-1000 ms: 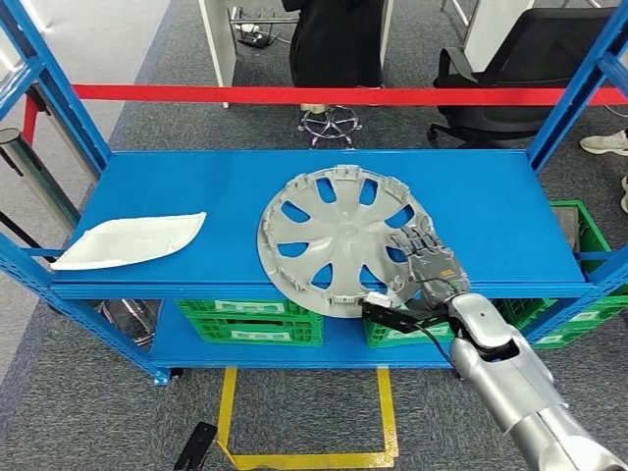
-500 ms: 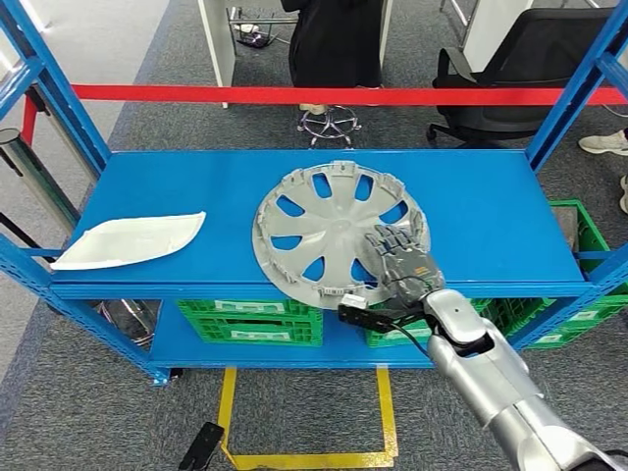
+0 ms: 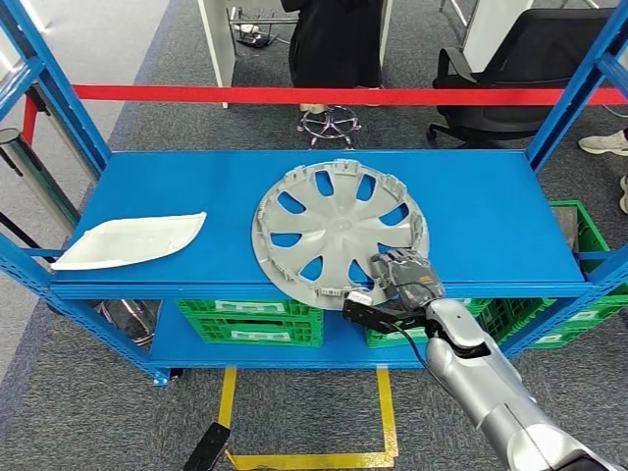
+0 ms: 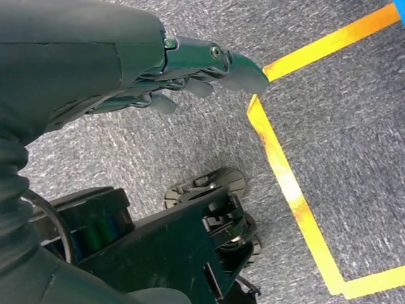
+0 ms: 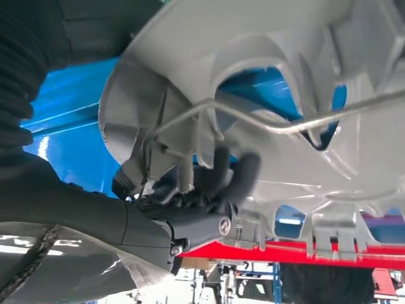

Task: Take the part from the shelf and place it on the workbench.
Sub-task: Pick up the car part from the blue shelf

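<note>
A silver-grey hubcap (image 3: 337, 231) with several spoke openings lies on the blue shelf (image 3: 489, 211), its near edge sticking out past the shelf's front lip. My right hand (image 3: 405, 275) grips that near rim at the right, fingers folded over the top. In the right wrist view the fingers (image 5: 224, 174) curl around the ribbed edge of the hubcap (image 5: 286, 57). My left hand (image 4: 191, 69) hangs low over the grey carpet, fingers stretched out and holding nothing.
A white flat panel (image 3: 130, 238) lies at the shelf's left end. Green crates (image 3: 251, 322) sit on the lower shelf. A red rail (image 3: 222, 94) crosses behind, with a seated person (image 3: 337, 44) and a black office chair (image 3: 511, 69) beyond. Yellow tape (image 3: 307, 456) marks the floor.
My right hand has drawn back from flat over the spokes to the hubcap's near rim and curled its fingers around it. The hubcap has shifted slightly left.
</note>
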You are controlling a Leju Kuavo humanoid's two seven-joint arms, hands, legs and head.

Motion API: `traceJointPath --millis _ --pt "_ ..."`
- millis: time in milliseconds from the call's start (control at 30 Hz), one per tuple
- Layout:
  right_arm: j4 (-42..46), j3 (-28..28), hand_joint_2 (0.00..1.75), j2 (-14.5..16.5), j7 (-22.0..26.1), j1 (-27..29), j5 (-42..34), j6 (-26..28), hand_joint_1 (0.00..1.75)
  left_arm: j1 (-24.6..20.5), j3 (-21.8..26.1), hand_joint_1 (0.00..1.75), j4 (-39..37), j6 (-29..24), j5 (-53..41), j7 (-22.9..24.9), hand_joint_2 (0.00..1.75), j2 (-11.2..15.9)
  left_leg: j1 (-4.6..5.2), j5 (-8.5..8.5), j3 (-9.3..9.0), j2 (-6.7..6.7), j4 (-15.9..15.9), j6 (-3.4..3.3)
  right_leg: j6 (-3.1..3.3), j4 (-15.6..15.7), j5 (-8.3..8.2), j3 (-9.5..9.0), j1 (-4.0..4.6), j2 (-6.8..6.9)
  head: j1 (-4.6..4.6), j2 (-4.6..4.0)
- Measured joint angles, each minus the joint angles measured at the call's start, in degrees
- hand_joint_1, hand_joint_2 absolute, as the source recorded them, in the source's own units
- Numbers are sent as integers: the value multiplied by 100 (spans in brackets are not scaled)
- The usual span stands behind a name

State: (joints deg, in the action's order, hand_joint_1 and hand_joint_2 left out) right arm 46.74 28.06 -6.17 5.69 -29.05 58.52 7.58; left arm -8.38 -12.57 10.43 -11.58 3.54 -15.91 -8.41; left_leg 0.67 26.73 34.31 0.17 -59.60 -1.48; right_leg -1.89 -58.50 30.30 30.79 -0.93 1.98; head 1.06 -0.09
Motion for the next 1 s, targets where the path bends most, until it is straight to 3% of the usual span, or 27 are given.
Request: traceJointPath --millis 367,433,500,567,800,1000 --pt "206 -268 175 -15 175 216 -9 210 175 4 1 0 0 -56 48 -101 175 3 0 -2 -24 0 2 -1 2 2 -5 -15 -1 -1 -1 0" --pt "367 -276 175 -14 144 288 44 241 175 8 3 0 0 -40 80 -126 87 7 0 -6 -23 0 1 -3 1 2 -11 -26 -1 -1 0 0" --pt "620 -271 175 -11 174 416 203 385 175 16 32 0 0 45 196 -222 87 9 0 -9 -22 -2 0 -5 0 2 -13 -27 -1 4 0 0" --pt "1145 -225 175 -9 174 679 558 588 175 45 120 0 0 176 389 -386 175 14 0 -9 -15 -5 0 -6 1 2 -11 -24 0 10 -2 0" --pt "3782 328 175 -241 -29 1889 1669 1082 175 197 520 0 0 320 732 -608 175 66 -1 -5 25 -7 3 -6 8 1 1 21 2 11 2 0" --pt "4985 511 175 -613 -74 2385 1837 1400 175 252 702 0 0 342 795 -735 175 92 -1 3 30 -4 7 4 13 1 5 29 2 1 2 0"
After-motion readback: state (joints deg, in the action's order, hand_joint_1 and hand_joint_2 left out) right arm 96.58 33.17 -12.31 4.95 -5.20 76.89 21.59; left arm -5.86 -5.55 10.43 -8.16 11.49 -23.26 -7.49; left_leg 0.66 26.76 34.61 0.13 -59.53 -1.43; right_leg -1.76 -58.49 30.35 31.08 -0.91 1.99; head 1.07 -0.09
